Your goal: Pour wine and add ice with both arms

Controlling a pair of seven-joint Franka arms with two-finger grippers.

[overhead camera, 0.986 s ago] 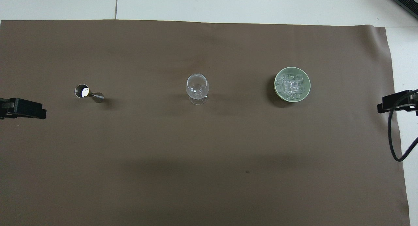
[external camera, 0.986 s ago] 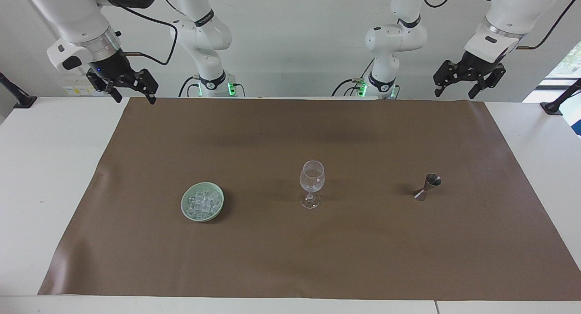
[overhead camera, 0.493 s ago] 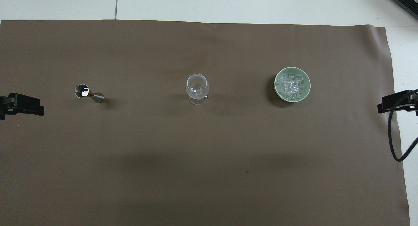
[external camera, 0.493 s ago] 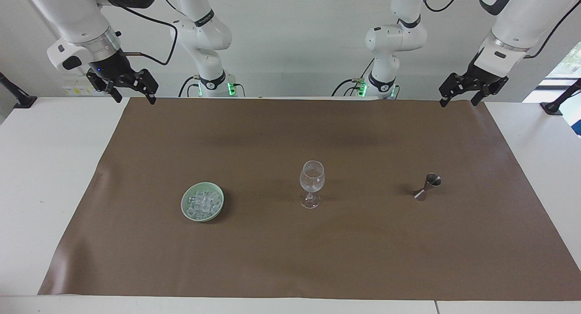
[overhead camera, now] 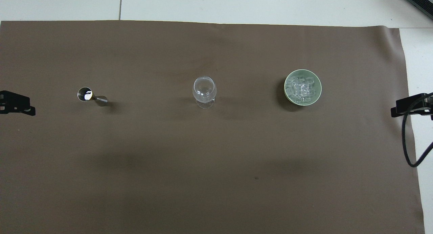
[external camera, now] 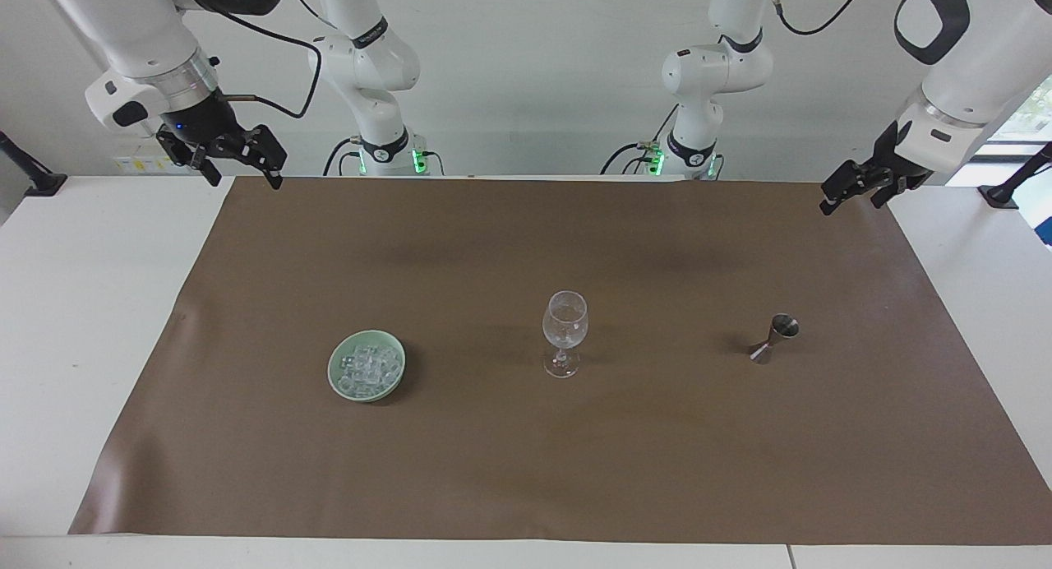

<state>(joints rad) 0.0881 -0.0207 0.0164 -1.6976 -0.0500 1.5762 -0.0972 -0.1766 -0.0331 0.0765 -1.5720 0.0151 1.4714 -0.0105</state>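
Note:
An empty-looking clear wine glass (external camera: 565,326) (overhead camera: 204,90) stands mid-mat. Toward the right arm's end, the ice (external camera: 369,367) (overhead camera: 303,88) is heaped in a pale green dish (external camera: 335,370) (overhead camera: 286,92). A small steel jigger (external camera: 774,337) (overhead camera: 91,96) stands upright toward the left arm's end; I cannot make out wine in it. My left gripper (external camera: 851,201) (overhead camera: 15,103) hangs open and empty over the mat's left end, about midway along that side. My right gripper (external camera: 245,177) (overhead camera: 409,105) hangs open and empty over the mat's right end, about midway along that side.
A brown mat (external camera: 526,470) covers most of the white table (external camera: 82,322). A black cable (overhead camera: 407,142) loops down from the right arm past the mat's edge.
The left arm has swung outward toward its end of the table and its gripper has come lower. The right arm, glass, dish and jigger have not moved.

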